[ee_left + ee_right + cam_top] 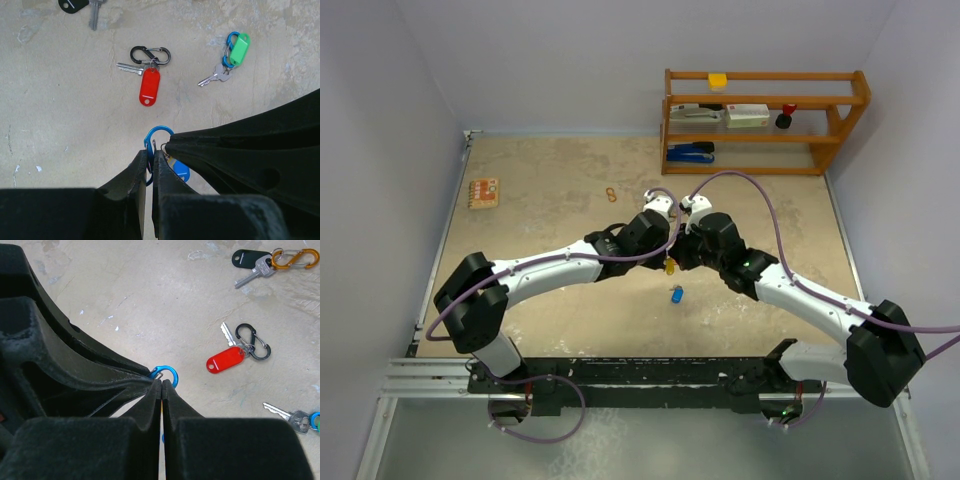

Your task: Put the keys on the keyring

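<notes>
- Grips a blue clip [159, 134] with the left gripper [151, 156], jaws clamped on its middle, so the top loop and part of the lower one show.
- Meets that clip from the other side with the right gripper [162, 385], jaws pressed together. Cannot tell what sits in the slit, just a thin yellow sliver [161, 412].
- Half hides a blue tag [181, 171] under the right gripper. Cannot tell if hanging or lying.
- Dangling below the two tips in the top view: a small yellow piece [669, 266], too small to name.
- Lying flat on the worktop [60, 110], apart from both grippers: a red-tag key [149, 89] joined to a black clip [150, 55], and a green-tag key [238, 49] near it.
- Cut off at the top edge of the left wrist view: a black-tag key [253, 259]. Seen whole only in the right wrist view, touching an orange clip [295, 258].
</notes>
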Action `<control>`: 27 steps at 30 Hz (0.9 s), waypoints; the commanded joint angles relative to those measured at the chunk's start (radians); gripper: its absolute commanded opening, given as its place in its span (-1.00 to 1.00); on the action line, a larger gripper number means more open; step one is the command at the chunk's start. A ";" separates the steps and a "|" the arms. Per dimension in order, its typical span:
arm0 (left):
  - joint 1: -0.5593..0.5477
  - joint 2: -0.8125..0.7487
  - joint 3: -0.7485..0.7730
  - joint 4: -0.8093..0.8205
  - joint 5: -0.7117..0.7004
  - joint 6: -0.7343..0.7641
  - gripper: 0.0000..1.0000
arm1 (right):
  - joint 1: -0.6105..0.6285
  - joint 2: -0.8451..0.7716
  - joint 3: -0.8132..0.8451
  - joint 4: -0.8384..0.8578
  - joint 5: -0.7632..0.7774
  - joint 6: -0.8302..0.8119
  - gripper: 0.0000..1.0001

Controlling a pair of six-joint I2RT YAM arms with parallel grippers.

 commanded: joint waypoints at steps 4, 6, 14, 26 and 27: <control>-0.009 -0.024 0.038 0.008 -0.013 0.016 -1.00 | 0.006 -0.005 0.006 0.024 0.023 -0.016 -1.00; -0.010 -0.027 0.038 0.006 -0.014 0.016 -1.00 | 0.006 -0.007 0.005 0.024 0.025 -0.015 -1.00; -0.010 -0.037 0.042 0.006 -0.020 0.014 -1.00 | 0.006 -0.012 -0.001 0.021 0.031 -0.016 -1.00; -0.010 -0.039 0.055 0.011 -0.020 0.016 -1.00 | 0.006 -0.011 -0.002 0.026 0.024 -0.016 -1.00; -0.010 -0.037 0.056 0.012 -0.021 0.016 -1.00 | 0.006 -0.010 -0.002 0.026 0.024 -0.016 -1.00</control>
